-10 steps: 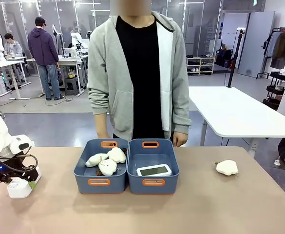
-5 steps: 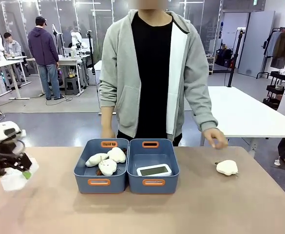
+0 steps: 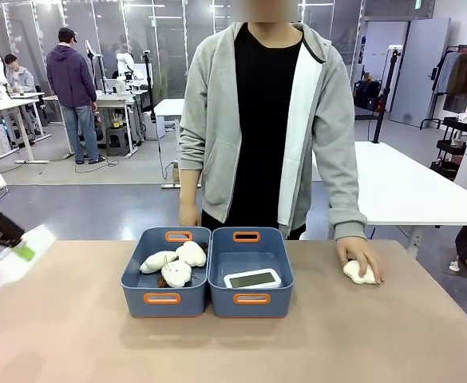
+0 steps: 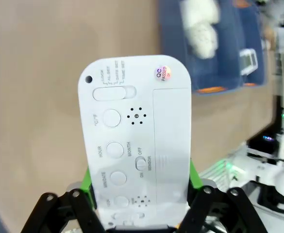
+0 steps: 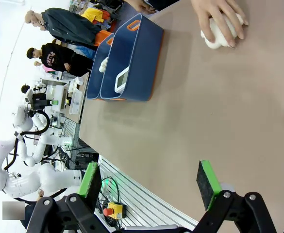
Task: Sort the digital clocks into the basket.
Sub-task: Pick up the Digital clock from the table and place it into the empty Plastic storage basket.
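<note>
Aloft, a digital clock [image 4: 134, 141] tight in the left gripper [image 4: 141, 178]; right gripper [image 5: 149, 180] wide.

Three cloud plushes [image 3: 176, 274] in left bin [image 3: 163, 299]; fourth plush [image 3: 350, 272] on table [image 3: 297, 351]

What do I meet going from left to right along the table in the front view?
Left claw shut on a digital clock → blue bin with plush toys → basket with the second clock → person's hand on a loose plush toy.
</note>
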`<state>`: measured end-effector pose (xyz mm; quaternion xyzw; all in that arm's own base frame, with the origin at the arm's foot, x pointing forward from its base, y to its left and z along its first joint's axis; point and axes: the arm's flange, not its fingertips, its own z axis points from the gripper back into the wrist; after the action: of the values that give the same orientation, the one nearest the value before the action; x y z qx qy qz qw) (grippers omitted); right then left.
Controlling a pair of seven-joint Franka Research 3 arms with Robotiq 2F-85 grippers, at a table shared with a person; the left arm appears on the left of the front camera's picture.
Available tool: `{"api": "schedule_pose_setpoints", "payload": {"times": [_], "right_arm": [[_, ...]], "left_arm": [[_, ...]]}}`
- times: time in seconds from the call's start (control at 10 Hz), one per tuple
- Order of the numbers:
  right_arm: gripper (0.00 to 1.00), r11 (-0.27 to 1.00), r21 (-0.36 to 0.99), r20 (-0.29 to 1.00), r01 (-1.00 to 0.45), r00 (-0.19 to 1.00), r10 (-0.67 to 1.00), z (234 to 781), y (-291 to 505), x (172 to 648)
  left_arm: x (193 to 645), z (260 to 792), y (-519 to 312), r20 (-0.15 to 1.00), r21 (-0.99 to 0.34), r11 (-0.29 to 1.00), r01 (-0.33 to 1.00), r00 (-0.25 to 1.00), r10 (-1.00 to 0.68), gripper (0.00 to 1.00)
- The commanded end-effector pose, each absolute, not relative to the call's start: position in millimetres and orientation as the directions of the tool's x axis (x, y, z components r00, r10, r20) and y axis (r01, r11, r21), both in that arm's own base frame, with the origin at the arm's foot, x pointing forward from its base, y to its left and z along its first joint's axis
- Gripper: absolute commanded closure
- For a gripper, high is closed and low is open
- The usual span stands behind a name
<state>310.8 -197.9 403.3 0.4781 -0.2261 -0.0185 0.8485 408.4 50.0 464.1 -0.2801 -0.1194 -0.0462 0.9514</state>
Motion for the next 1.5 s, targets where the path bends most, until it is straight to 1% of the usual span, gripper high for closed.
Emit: {"api": "schedule_pose_setpoints", "payload": {"times": [0.0, 0.1, 0.2, 0.4, 0.5, 0.6, 0.7, 0.8, 0.9, 1.0, 1.1, 1.2, 1.4], "right_arm": [[0.0, 0.541, 0.821, 0.362, -0.183, 0.899, -0.246, 404.5, -196.7, 310.9], [0.0, 0.541, 0.821, 0.362, -0.183, 0.899, -0.246, 404.5, -196.7, 310.9], [0.0, 0.541, 0.821, 0.362, -0.183, 0.899, -0.246, 404.5, -196.7, 310.9], [0.0, 0.541, 0.821, 0.362, -0.183, 0.899, -0.246, 404.5, -196.7, 310.9], [0.0, 0.541, 0.821, 0.362, -0.183, 0.899, -0.246, 404.5, -196.7, 310.9], [0.0, 0.541, 0.821, 0.362, -0.183, 0.899, -0.246, 404.5, -196.7, 310.9], [0.0, 0.541, 0.821, 0.362, -0.183, 0.899, -0.246, 404.5, -196.7, 310.9], [0.0, 0.541, 0.821, 0.362, -0.183, 0.899, -0.246, 404.5, -196.7, 310.9], [0.0, 0.541, 0.821, 0.362, -0.183, 0.899, -0.246, 404.5, -196.7, 310.9], [0.0, 0.541, 0.821, 0.362, -0.183, 0.899, -0.246, 404.5, -196.7, 310.9], [0.0, 0.541, 0.821, 0.362, -0.183, 0.899, -0.246, 404.5, -196.7, 310.9], [0.0, 0.541, 0.821, 0.362, -0.183, 0.899, -0.246, 404.5, -196.7, 310.9], [0.0, 0.541, 0.821, 0.362, -0.183, 0.899, -0.246, 404.5, -196.7, 310.9]], "left_arm": [[409.3, 471.0, 14.4, 0.371, -0.651, 0.668, 0.361, 0.919, -0.135, 0.8], [410.7, 482.9, -9.4, 0.421, -0.657, 0.633, 0.41, 0.896, -0.142, 0.8], [418.8, 486.3, -29.5, 0.449, -0.647, 0.625, 0.437, 0.881, -0.15, 0.8], [437.8, 484.0, -74.7, 0.502, -0.638, 0.601, 0.481, 0.852, -0.149, 0.8], [450.7, 484.3, -95.4, 0.535, -0.626, 0.602, 0.496, 0.834, -0.131, 0.8], [454.9, 491.3, -109.0, 0.538, -0.626, 0.615, 0.479, 0.836, -0.104, 0.8], [444.0, 509.8, -85.9, 0.514, -0.634, 0.606, 0.48, 0.847, -0.133, 0.8], [416.8, 533.2, -27.0, 0.469, -0.609, 0.635, 0.475, 0.861, -0.194, 0.8], [383.7, 557.9, 50.8, 0.462, -0.715, 0.558, 0.42, 0.884, -0.072, 0.8], [343.2, 569.2, 122.5, 0.547, -0.736, 0.522, 0.431, 0.833, 0.085, 0.8], [315.7, 567.1, 162.0, 0.568, -0.742, 0.526, 0.416, 0.806, 0.165, 0.8], [298.8, 560.7, 184.2, 0.56, -0.755, 0.537, 0.375, 0.796, 0.23, 0.8], [282.4, 545.0, 202.4, 0.551, -0.769, 0.549, 0.327, 0.775, 0.309, 0.8]]}}
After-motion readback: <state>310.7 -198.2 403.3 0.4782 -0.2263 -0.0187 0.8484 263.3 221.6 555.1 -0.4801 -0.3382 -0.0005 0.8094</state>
